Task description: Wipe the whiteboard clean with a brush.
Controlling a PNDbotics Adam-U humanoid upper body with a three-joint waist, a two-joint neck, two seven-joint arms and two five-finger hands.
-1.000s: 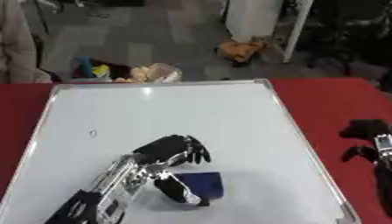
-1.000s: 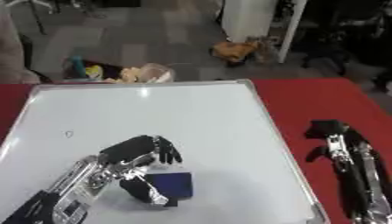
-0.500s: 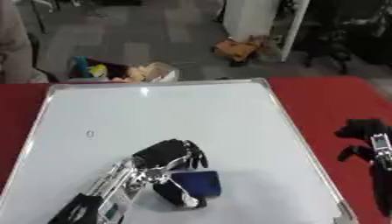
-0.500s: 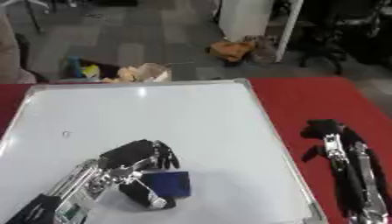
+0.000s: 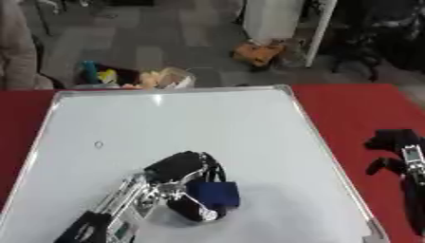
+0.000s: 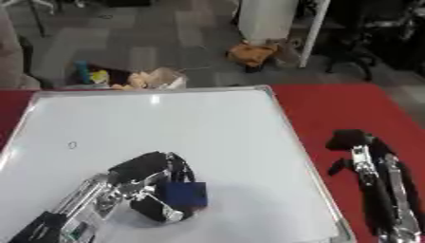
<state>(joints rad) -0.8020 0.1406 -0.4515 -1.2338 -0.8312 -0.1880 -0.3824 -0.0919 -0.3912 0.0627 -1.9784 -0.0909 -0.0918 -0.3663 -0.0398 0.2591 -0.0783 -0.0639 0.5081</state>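
Left hand (image 5: 179,182) clamped on blue brush (image 5: 214,194), tilted up in its grip; long axis indiscernible

Left arm enters from the near left corner and angles toward the centre, forearm silver and black. Left hand (image 5: 184,176) lies palm down, fingers curled forward and thumb tucked beneath, pinching a blue block between them. Right arm runs along the right edge. Right hand (image 6: 352,141) rests at mid-right, dark, fingers bent downward; their closure cannot be determined.
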